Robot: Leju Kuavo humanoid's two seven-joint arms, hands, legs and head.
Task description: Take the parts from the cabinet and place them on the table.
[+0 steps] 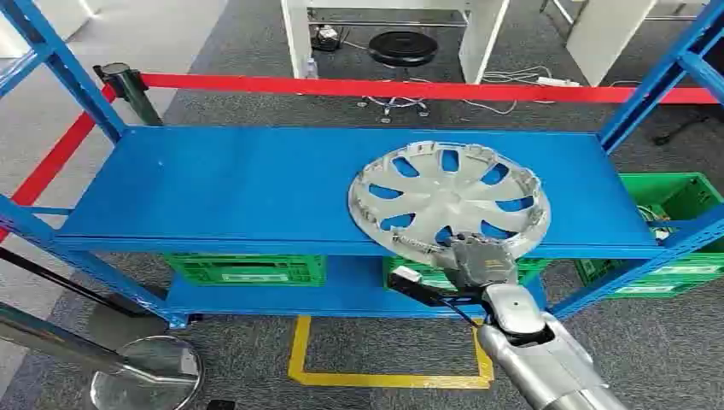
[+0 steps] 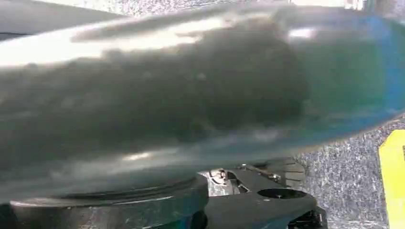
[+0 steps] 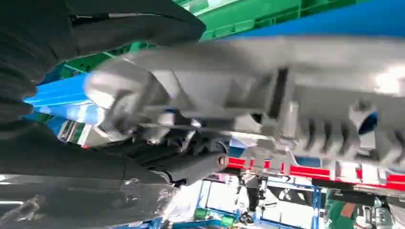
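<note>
A silver wheel cover (image 1: 448, 201) with curved spokes lies flat on the right half of the blue cabinet shelf (image 1: 239, 188), its near rim at the shelf's front edge. My right hand (image 1: 480, 263) reaches up from below and grips that near rim. In the right wrist view the grey ribbed rim of the wheel cover (image 3: 286, 95) runs between the dark thumb (image 3: 119, 24) and the darker fingers (image 3: 62, 160) of the hand (image 3: 24, 95).
Green crates (image 1: 246, 268) sit under the shelf, and another crate (image 1: 674, 205) stands at the right. A red barrier belt (image 1: 384, 87) runs behind the cabinet. A chrome stanchion base (image 1: 147, 372) stands at lower left. Yellow floor tape (image 1: 384, 376) marks the carpet in front.
</note>
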